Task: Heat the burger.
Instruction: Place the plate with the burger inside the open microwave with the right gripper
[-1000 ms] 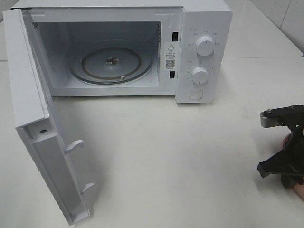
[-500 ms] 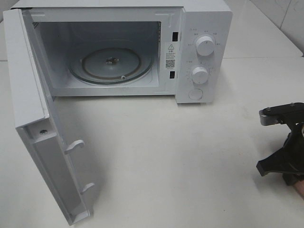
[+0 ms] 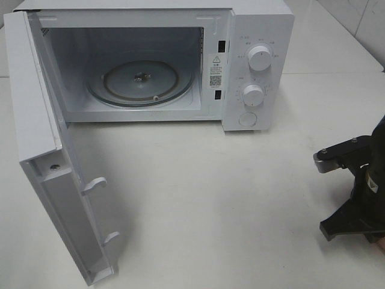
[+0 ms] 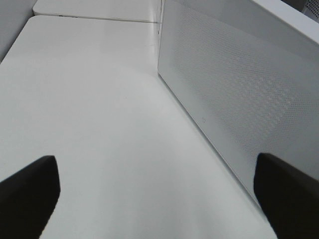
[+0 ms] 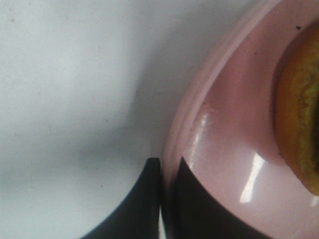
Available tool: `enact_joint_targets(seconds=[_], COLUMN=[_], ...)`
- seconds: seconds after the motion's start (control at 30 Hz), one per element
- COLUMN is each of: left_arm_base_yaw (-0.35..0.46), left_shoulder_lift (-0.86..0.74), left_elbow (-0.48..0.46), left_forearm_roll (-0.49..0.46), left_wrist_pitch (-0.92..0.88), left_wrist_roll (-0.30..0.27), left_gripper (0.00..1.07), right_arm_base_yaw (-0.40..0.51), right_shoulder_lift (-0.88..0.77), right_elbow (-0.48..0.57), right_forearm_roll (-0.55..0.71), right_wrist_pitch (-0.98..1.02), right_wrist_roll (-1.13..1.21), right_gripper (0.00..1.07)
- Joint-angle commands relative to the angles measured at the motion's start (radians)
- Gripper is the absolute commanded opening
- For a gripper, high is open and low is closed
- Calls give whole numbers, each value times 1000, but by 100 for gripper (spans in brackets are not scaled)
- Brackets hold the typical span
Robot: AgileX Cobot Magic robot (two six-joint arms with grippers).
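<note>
1. burger (image 5: 301, 114) sits on the pink plate (image 5: 199, 124), only its bun edge showing in the right wrist view. plate and burger are well out in front of the microwave (image 3: 258, 36), past its dial side.
2. right gripper (image 5: 167, 167) has its jaws pinched on the plate's rim, one finger outside it, one inside. that's a grip on the plate, not the burger. whether the plate is off the counter (image 3: 210, 192), i can't tell.
3. left gripper (image 4: 157, 199) hangs with jaws spread wide and nothing between them, close beside a white dotted panel of the microwave. door face or side wall, can't say.
4. step in hand, as i read it: picking up the plate. the carry to the microwave is not yet done, and the cavity holds only its glass turntable (image 3: 141, 81).
5. next move calls for a level carry. it's a tall burger held by one edge of the rim, so any tilt could slide or topple it. then in through the opening and down onto the turntable.
6. door (image 3: 42, 150) stands swung wide on the microwave's hinge side, so the approach looks best from straight in front.
7. counter is white, smooth and matte, with a seam running off from the microwave's dial side. a pale tiled wall (image 3: 361, 18) shows beyond that same corner.
</note>
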Motion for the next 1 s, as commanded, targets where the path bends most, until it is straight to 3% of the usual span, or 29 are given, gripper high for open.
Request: enact_joint_targets(seconds=[0.03,0.2,0.93,1.0], left_arm_base_yaw=[0,0,0,0], left_shoulder_lift=[-15,-15,-15,-15], left_elbow=[3,3,3,3], left_forearm_roll=[-1,-1,-1,-1], left_wrist_pitch=[-14,-14,-14,-14], left_wrist_roll=[-3,-3,-3,-3], left_gripper=[98,98,98,98], right_arm_base_yaw=[25,74,229,276], right_shoulder_lift=[-5,-54,-205,-210], right_elbow=[5,5,5,5], right_forearm_roll=[-30,-122,-185,-185], right_wrist_pitch=[36,100,207,224], right_wrist_roll=[21,93,75,57], right_gripper=[0,0,0,0])
